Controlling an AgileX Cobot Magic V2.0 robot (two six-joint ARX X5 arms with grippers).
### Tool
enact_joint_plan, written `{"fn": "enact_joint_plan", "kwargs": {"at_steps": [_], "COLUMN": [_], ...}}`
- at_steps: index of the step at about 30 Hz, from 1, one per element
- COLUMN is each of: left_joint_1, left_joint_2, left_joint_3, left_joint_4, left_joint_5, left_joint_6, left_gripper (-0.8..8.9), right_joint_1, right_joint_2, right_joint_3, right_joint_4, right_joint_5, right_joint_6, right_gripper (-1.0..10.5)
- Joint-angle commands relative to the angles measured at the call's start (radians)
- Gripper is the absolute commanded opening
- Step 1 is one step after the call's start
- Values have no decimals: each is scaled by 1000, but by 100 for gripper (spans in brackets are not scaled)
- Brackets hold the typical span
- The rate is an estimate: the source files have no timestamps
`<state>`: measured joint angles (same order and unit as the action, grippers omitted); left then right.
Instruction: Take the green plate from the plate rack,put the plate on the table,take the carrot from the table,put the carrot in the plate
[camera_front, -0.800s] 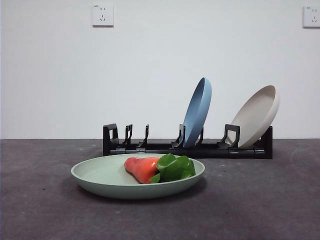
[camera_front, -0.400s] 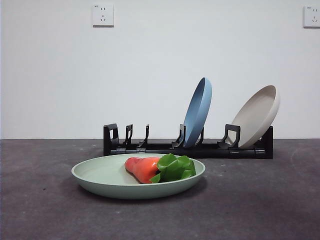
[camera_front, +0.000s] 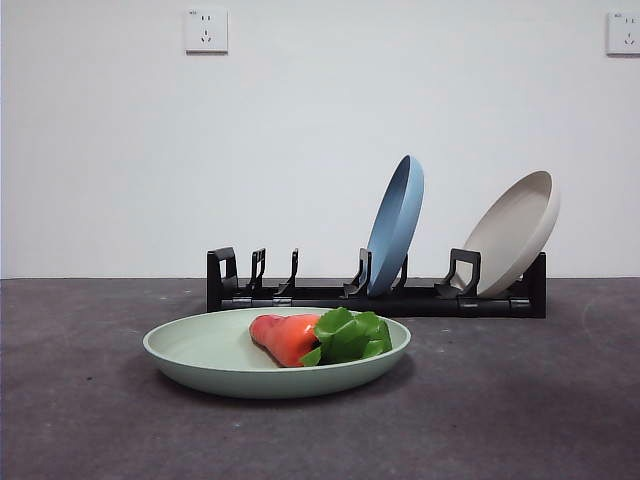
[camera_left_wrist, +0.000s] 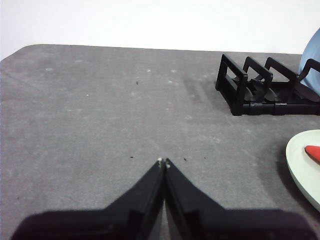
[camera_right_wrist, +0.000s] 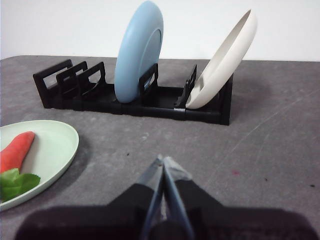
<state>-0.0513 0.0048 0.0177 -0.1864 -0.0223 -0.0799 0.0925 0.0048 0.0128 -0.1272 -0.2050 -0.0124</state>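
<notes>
The green plate (camera_front: 210, 355) lies flat on the dark grey table (camera_front: 520, 400) in front of the black plate rack (camera_front: 330, 295). The carrot (camera_front: 290, 338) lies in the plate, its green leaves to the right. The plate and carrot also show in the right wrist view (camera_right_wrist: 55, 145) and at the edge of the left wrist view (camera_left_wrist: 305, 160). My left gripper (camera_left_wrist: 163, 162) is shut and empty over bare table, off to the plate's side. My right gripper (camera_right_wrist: 162, 161) is shut and empty, to the right of the plate and in front of the rack (camera_right_wrist: 125, 102). Neither arm shows in the front view.
A blue plate (camera_front: 396, 222) and a beige plate (camera_front: 515, 232) stand upright in the right half of the rack. The rack's left slots (camera_front: 255, 272) hold nothing. Two wall sockets (camera_front: 205, 30) are on the white back wall.
The carrot has not moved within the plate. My right gripper has come down.
</notes>
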Motion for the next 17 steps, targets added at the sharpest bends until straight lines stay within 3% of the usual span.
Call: {"fn": "enact_joint_plan", "kwargs": {"at_steps": [1, 17], "left_joint_1": [3, 3], "left_joint_2": [-2, -2], "left_joint_3": [-14, -14], "left_joint_4": [5, 5], "left_joint_5": [1, 1], "left_joint_6": [-6, -6], "left_gripper": [-3, -3], "right_joint_1": [3, 3], "right_joint_2": [-4, 8], "right_joint_3": [-8, -8], "right_joint_4": [-11, -37], "right_joint_5": [2, 3], "right_joint_6": [15, 22], "right_gripper": [2, 2]}}
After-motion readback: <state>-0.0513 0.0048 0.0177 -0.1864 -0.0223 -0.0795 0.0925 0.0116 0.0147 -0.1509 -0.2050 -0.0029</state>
